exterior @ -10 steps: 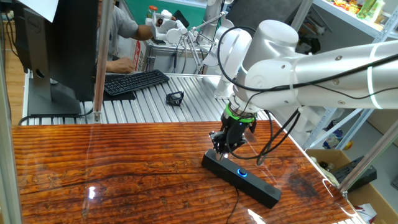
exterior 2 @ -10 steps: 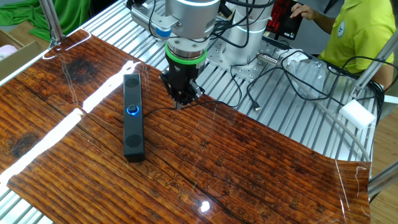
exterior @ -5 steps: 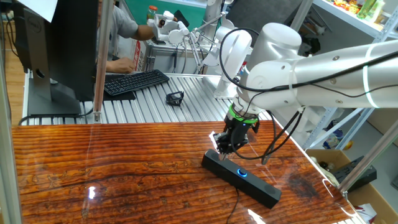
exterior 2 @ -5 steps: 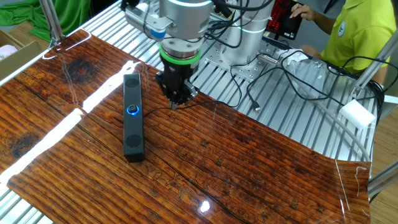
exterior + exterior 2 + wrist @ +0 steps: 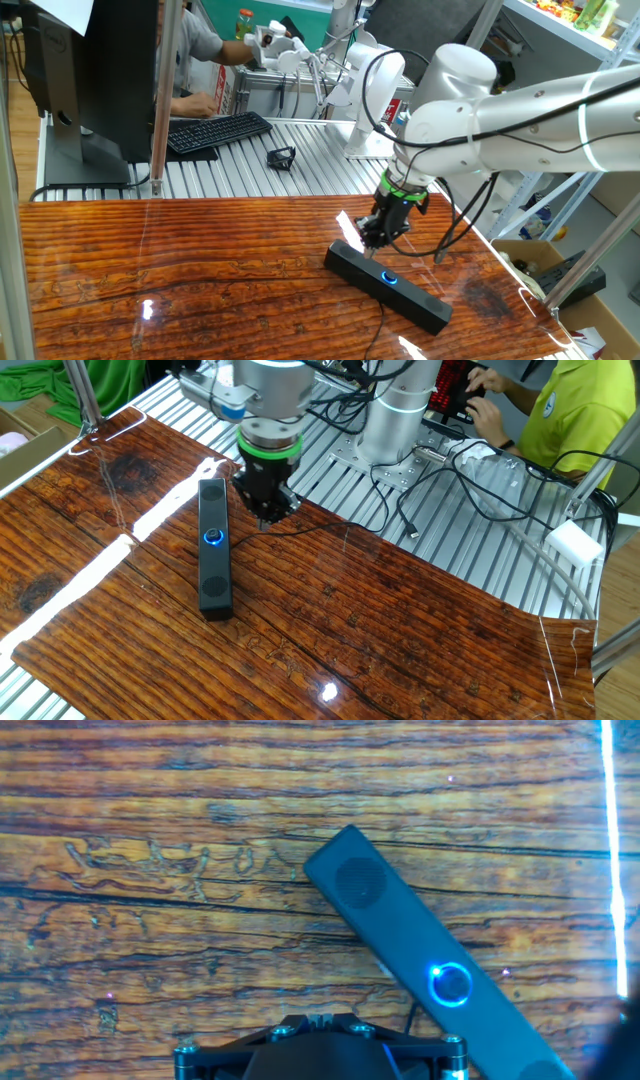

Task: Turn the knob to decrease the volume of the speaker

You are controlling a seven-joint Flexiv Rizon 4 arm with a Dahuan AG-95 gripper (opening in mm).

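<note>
The speaker (image 5: 400, 293) is a long black bar lying on the wooden table (image 5: 150, 270). It also shows in the other fixed view (image 5: 213, 575) and runs diagonally in the hand view (image 5: 390, 920). The knob (image 5: 389, 278) glows blue mid-top, also in the other fixed view (image 5: 213, 538) and the hand view (image 5: 451, 984). My gripper (image 5: 372, 243) hangs well above the speaker's height, close to its far end and apart from the knob; in the other fixed view (image 5: 262, 520) it is just right of the bar. Its fingers look closed together and empty, with the tip at the bottom of the hand view (image 5: 318, 1020).
A black keyboard (image 5: 215, 131), a monitor (image 5: 95, 80) and a person's hands are beyond the table's far edge. A small black object (image 5: 282, 157) lies on the ribbed metal surface. Cables (image 5: 450, 490) and a white box (image 5: 572, 543) lie near the arm's base.
My gripper has moved sideways toward the speaker, to the left in the other fixed view, and now hangs high above the bar's level. The speaker has not moved.
</note>
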